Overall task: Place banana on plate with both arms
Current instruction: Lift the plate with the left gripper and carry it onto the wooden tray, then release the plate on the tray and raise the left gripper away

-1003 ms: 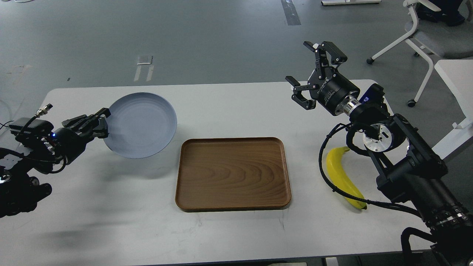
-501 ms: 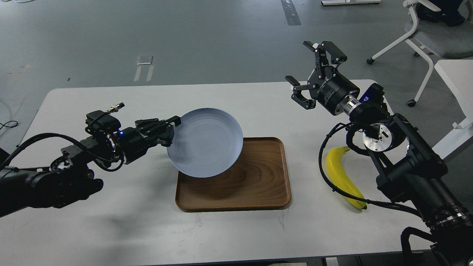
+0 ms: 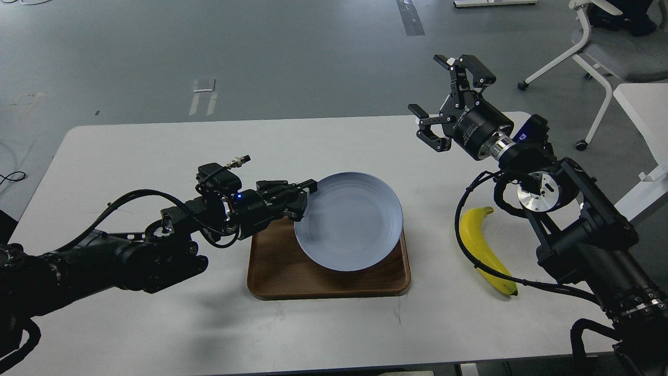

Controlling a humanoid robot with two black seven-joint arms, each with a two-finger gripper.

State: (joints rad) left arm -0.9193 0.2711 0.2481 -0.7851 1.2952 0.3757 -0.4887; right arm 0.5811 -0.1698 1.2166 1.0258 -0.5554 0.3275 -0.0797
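Note:
My left gripper (image 3: 305, 194) is shut on the left rim of the pale blue-grey plate (image 3: 350, 222) and holds it tilted above the right part of the brown wooden tray (image 3: 271, 263). The yellow banana (image 3: 482, 248) lies on the white table at the right, partly crossed by a black cable of my right arm. My right gripper (image 3: 446, 96) is open and empty, raised above the table's back right, well above and behind the banana.
The white table (image 3: 130, 151) carries the tray at its centre. My right arm's thick links (image 3: 589, 250) stand just right of the banana. A white chair (image 3: 600, 47) and a white desk edge (image 3: 644, 115) are beyond the table at the right.
My left arm has carried the plate from the table's left to above the tray's right part. My right gripper stayed nearly in place, still open.

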